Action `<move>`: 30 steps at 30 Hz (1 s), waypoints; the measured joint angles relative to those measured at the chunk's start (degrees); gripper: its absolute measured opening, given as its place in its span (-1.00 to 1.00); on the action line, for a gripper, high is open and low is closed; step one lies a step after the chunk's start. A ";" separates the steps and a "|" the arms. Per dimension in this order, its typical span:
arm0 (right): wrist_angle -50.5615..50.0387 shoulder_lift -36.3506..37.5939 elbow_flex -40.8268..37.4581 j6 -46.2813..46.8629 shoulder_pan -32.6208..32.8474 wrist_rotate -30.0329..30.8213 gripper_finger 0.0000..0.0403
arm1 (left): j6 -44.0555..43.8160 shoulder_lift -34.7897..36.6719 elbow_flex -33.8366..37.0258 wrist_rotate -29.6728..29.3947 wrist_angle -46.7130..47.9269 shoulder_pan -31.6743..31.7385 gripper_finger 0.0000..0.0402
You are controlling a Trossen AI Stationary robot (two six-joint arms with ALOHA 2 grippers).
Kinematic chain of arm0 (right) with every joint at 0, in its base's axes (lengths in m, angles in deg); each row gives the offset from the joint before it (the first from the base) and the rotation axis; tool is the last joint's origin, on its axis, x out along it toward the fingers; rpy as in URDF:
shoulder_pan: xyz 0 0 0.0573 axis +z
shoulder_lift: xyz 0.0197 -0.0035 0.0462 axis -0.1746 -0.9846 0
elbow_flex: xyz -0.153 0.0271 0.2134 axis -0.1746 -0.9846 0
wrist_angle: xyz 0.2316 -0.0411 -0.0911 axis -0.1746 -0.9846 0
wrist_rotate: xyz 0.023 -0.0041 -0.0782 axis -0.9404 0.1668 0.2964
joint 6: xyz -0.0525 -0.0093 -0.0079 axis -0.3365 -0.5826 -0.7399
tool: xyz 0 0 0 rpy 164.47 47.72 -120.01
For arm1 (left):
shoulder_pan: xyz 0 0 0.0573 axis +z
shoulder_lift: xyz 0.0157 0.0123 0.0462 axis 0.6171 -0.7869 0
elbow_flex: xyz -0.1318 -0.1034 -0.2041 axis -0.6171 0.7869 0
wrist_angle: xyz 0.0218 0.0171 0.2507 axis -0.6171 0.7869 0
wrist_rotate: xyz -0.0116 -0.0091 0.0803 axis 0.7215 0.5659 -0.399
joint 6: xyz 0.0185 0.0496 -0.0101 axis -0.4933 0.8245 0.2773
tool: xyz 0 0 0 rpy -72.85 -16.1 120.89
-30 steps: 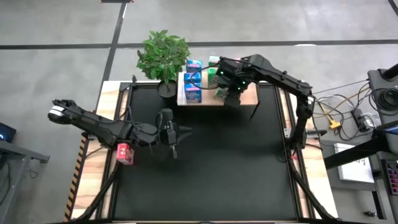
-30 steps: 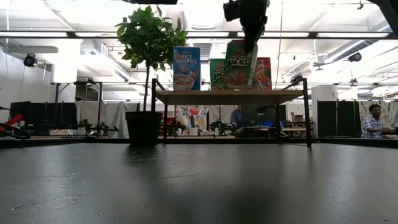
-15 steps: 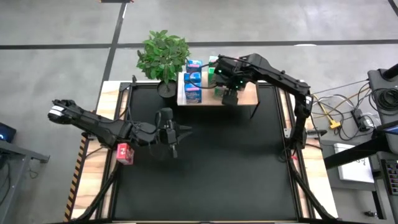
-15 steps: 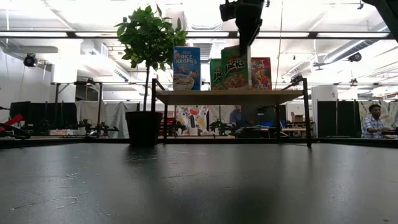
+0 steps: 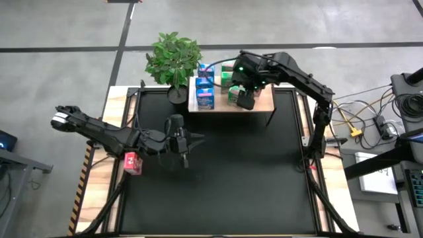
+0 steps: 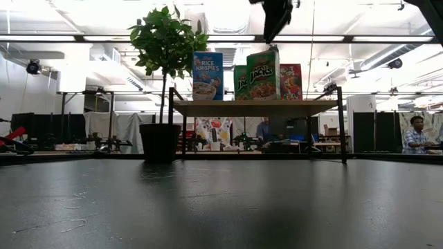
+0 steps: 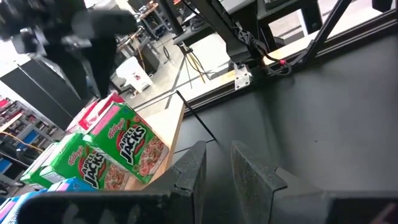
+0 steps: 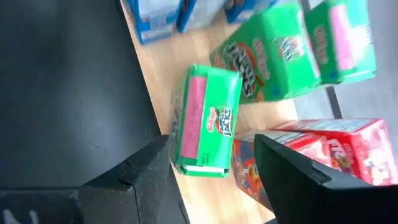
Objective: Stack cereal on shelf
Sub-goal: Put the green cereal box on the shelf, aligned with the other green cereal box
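My right gripper (image 8: 214,158) hangs open above the wooden shelf (image 5: 264,102). Its fingers stand wide apart over a green cereal box (image 8: 205,121), which stands upright on its base at the shelf's near side (image 6: 263,72); the gripper (image 6: 275,28) is clear of the box top. More green boxes (image 8: 292,50), blue boxes (image 5: 205,86) and red boxes (image 8: 323,155) stand on the plank. My left gripper (image 5: 188,141) waits high over the black mat, its fingers (image 7: 193,168) a narrow gap apart and holding nothing. One red box (image 5: 133,162) lies on the table's left margin.
A potted plant (image 5: 173,59) stands at the shelf's left end, its pot (image 6: 159,142) on the table. The black mat (image 5: 238,178) lies in front of the shelf. Cables and a stand sit off the table's right edge. A person (image 6: 415,135) sits far behind.
My right gripper carried the green box, tilted, a little toward the table's left over the shelf. It set the box upright on the plank, let go and rose above it. The box now stands free.
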 joint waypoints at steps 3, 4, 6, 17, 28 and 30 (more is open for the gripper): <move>-0.06 1.56 0.59 0.59 0.35 -0.21 0.04 | 0.00 0.00 0.00 0.00 0.23 0.00 -0.71; -0.05 2.21 0.33 0.61 0.41 -0.21 0.00 | 0.00 0.00 0.00 0.00 0.22 0.00 -0.71; -0.02 3.26 -0.32 1.95 0.41 -0.20 -0.11 | -0.15 -0.02 0.00 0.00 0.26 0.00 -0.71; 0.64 9.69 -18.56 2.31 0.22 0.09 -0.93 | -0.89 -0.02 0.07 0.00 1.33 0.00 -0.71; 15.23 10.61 -29.12 -2.52 -2.02 6.02 -0.94 | -0.80 -0.02 0.09 -0.02 1.36 0.00 -0.71; 16.95 10.43 -29.73 -3.63 -2.25 6.33 -0.94 | -0.74 -0.02 0.09 -0.02 1.36 0.00 -0.71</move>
